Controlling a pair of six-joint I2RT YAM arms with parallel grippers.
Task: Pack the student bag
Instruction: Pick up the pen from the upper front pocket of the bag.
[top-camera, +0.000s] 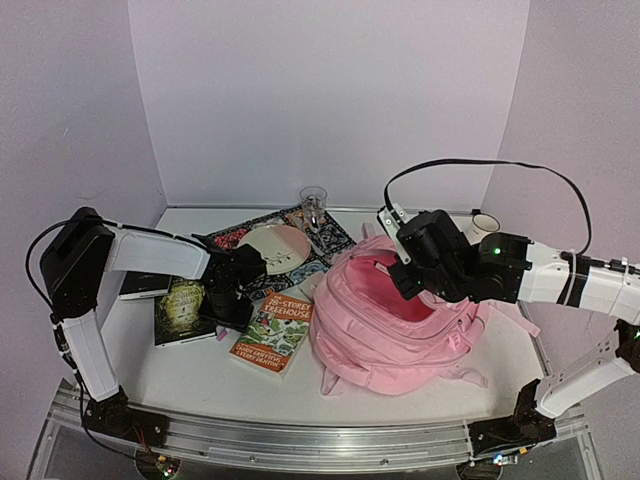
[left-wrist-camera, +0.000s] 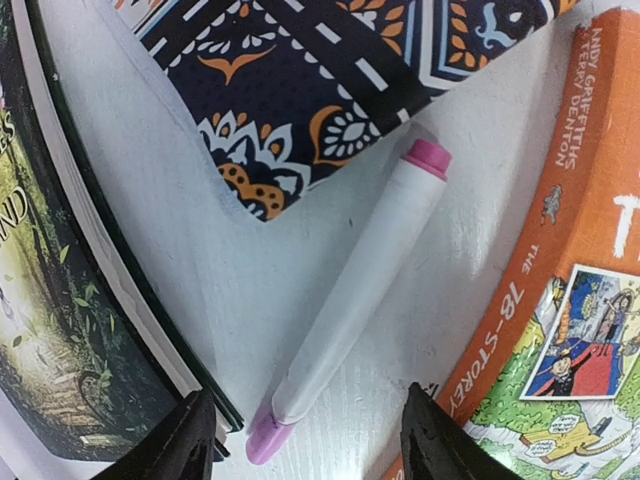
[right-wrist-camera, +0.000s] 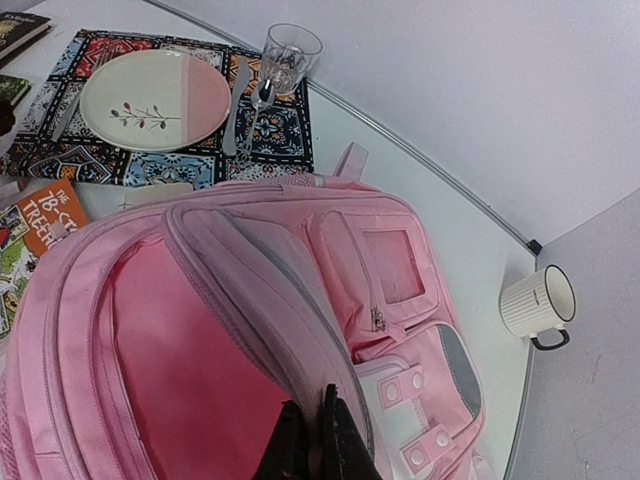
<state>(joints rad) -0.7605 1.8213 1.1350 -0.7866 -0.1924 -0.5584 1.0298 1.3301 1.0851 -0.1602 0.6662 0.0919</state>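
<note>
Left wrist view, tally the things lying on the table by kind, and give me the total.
Books: 2 (green forest cover, orange Treehouse cover)
Markers: 1 (white marker with pink ends)
Placemats: 1 (patterned placemat, only a corner in view)
Total: 4

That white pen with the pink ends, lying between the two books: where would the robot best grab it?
Probably grip the pen mid-barrel, from straight above. It lies flat and slanted on the table, with bare gaps either side before the green book and orange book, so the open left gripper can straddle it and close across its width.
</note>
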